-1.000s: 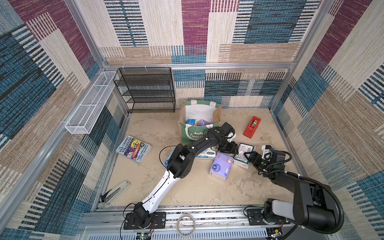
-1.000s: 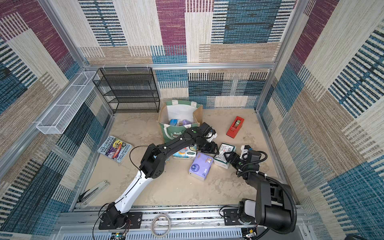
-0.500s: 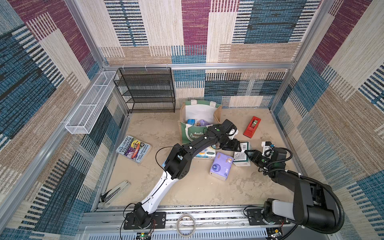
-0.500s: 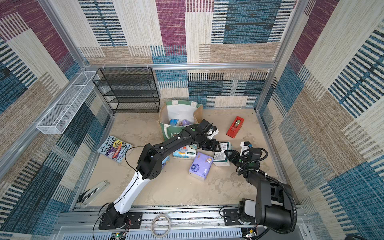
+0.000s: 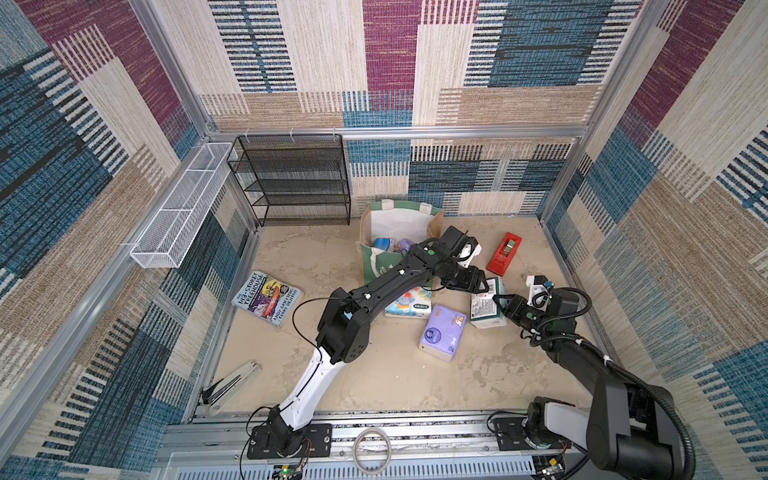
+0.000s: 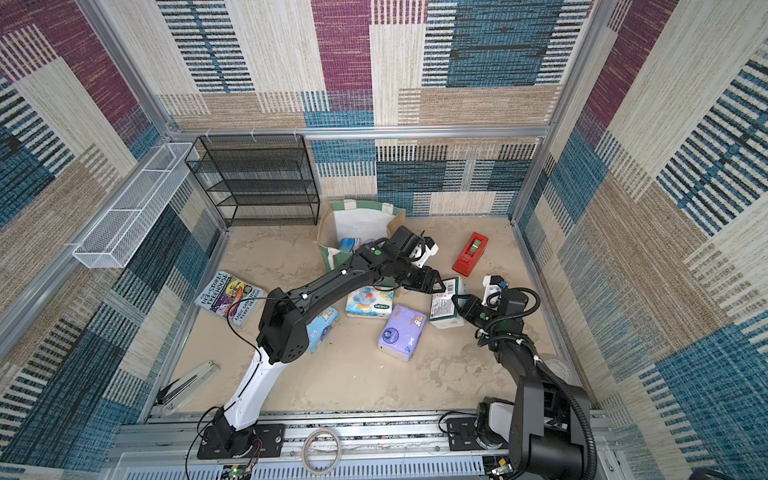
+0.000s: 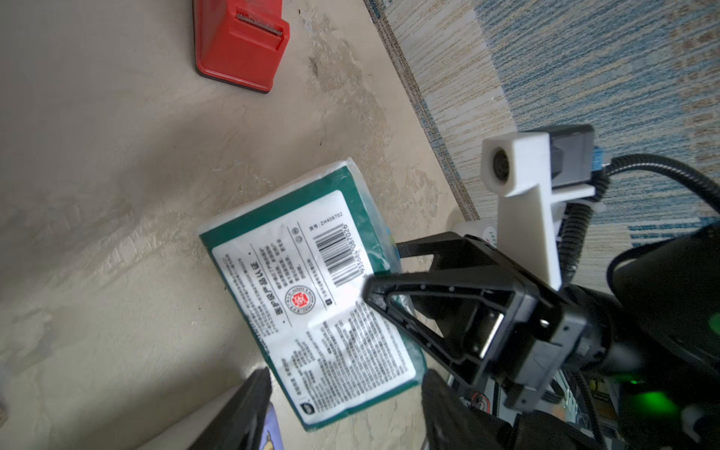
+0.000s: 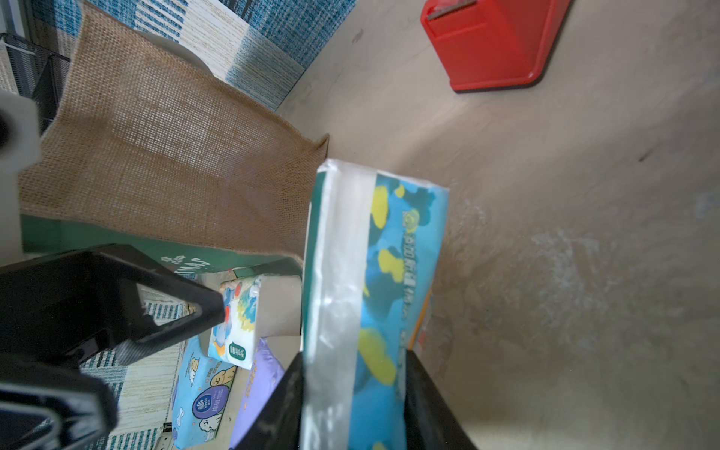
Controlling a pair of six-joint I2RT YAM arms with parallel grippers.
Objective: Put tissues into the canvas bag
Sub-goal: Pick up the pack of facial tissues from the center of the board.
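My right tool (image 8: pixel 352 389) is clamped on the green-and-white pack (image 8: pixel 350 272), one finger against each broad face. The frame edge of the right wrist view cuts off the pack's near end, so I cannot see how deep the grip reaches. In both top views the same tool covers one corner of the pack. My left tool (image 7: pixel 343 409) stands apart, its fingers astride the pack's other end. They are blurred and cropped, so I cannot tell whether either touches the wrapper.

The pack is flat. One face is dark green around a white printed label with a barcode, and the other is blue with yellow blotches. It is low over the tabletop (image 5: pixel 395 374) with the label face up, outside the canvas bag (image 5: pixel 399 224) and near its jute side. I cannot tell whether it is lifted clear.

My left arm (image 5: pixel 374 291) lies across the bag's green front and hides most of the lettering. Inside, a deeper blue pack (image 5: pixel 384 244) and a lilac pack (image 5: pixel 404 245) show against the white lining. The elephant pack (image 5: pixel 409 302) is partly under that arm. The second lilac pack (image 5: pixel 442 332) lies in the open. In a top view the light blue pack (image 6: pixel 322 326) peeks out from behind the elbow. The red oblong object (image 5: pixel 503 259) lies just beyond the held pack. The book (image 5: pixel 266 298) and the black wire-mesh shelf (image 5: pixel 295 183) are well apart.
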